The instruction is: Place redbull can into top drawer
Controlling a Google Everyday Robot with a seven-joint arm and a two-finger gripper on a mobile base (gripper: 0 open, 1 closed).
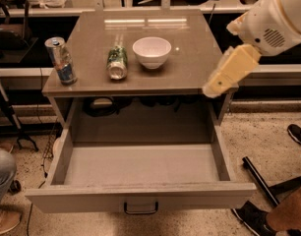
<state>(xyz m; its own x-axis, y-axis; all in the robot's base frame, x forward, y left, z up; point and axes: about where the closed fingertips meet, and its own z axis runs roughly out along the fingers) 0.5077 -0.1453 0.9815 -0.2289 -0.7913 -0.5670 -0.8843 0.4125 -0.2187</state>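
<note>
End effector [220, 80] by tabletop [190, 63] right edge

My arm [288, 9] enters view from upper right corner, cut off by frame edge, only last stretch in sight. Wrist housing [268, 28] white, rounded, bulky; small round vent grille on side facing camera. Below it, my gripper [228, 72] juts down and to left at steep slant. Gripper cream-yellow, blocky, narrowing to blunt pale tip. Tip is lowest part of me in view, sitting right of centre, in upper half of view. Gripper hangs in air, touching nothing, seen side-on.
</note>
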